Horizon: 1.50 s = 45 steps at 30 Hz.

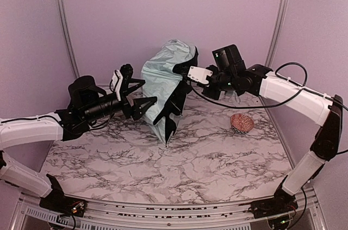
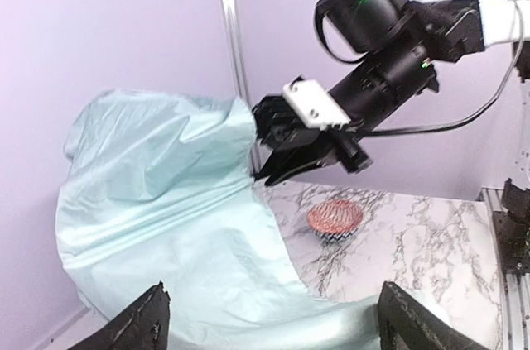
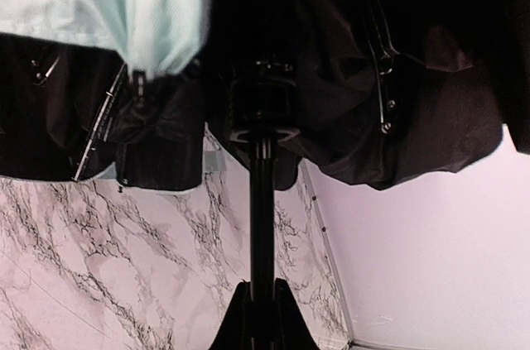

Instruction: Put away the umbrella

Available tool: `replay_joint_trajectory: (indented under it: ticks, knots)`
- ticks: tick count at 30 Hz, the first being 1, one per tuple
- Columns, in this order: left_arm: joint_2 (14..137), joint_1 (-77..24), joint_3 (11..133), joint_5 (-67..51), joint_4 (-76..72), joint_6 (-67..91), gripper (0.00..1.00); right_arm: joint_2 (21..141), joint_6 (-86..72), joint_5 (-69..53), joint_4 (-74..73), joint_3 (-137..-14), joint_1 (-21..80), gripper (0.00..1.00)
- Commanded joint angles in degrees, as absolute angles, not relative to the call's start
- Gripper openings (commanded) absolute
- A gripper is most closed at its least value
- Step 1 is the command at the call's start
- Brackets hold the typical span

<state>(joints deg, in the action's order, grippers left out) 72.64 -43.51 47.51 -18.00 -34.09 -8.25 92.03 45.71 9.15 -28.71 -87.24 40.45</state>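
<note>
- One thin pinch: the right gripper (image 3: 261, 304) clamps only the shaft (image 3: 262, 201) of the umbrella (image 1: 163, 69), so the umbrella could swivel or slip.
- Spread wide, the left gripper (image 1: 145, 92) may snag the loose canopy (image 2: 166, 201), whose ribs show on the dark underside.

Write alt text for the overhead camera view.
The right fingers grip a half-collapsed mint-green umbrella above a marble table, fabric drooping toward it. The left fingers, open, reach in from the left; a pink round lump lies at right.

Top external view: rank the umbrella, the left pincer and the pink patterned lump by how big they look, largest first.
1. umbrella, by far the largest.
2. left pincer, spread open; it is held above the table, so nearness may flatter it.
3. pink patterned lump, the smallest.
</note>
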Motion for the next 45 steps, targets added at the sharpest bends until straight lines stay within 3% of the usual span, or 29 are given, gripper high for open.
replay_joint_trajectory:
  ticks: [1,5,12,22,31,36,45]
  knots:
    - [74.37,-44.74,46.5,0.62,-33.13,-6.55,0.86,90.57,44.03,6.86,-22.98,-89.33,41.1,0.0]
    - [77.07,-44.74,46.27,3.09,-32.84,-3.98,0.87,89.74,42.62,4.48,-23.29,-89.92,41.22,0.0]
    - [78.88,-44.74,42.3,6.25,-35.41,0.67,0.96,87.64,40.26,-3.15,-24.24,-90.53,41.06,0.0]
    - [69.45,-44.74,34.86,-20.16,-41.37,1.34,0.98,85.93,34.77,-6.56,-17.29,-82.43,36.56,0.0]
    - [63.53,-37.86,30.82,-26.58,-41.38,8.77,0.99,85.68,29.68,-12.6,-11.78,-72.7,34.71,0.0]
    - [64.7,-34.3,30.26,-31.16,-41.44,10.42,0.99,86.6,24.19,-19.66,-7.32,-63.02,35.13,0.0]
    - [70.19,-32.92,28.86,-32.29,-40.06,9.46,0.99,94.65,21.57,-20.6,-4.73,-53.94,36.83,0.0]
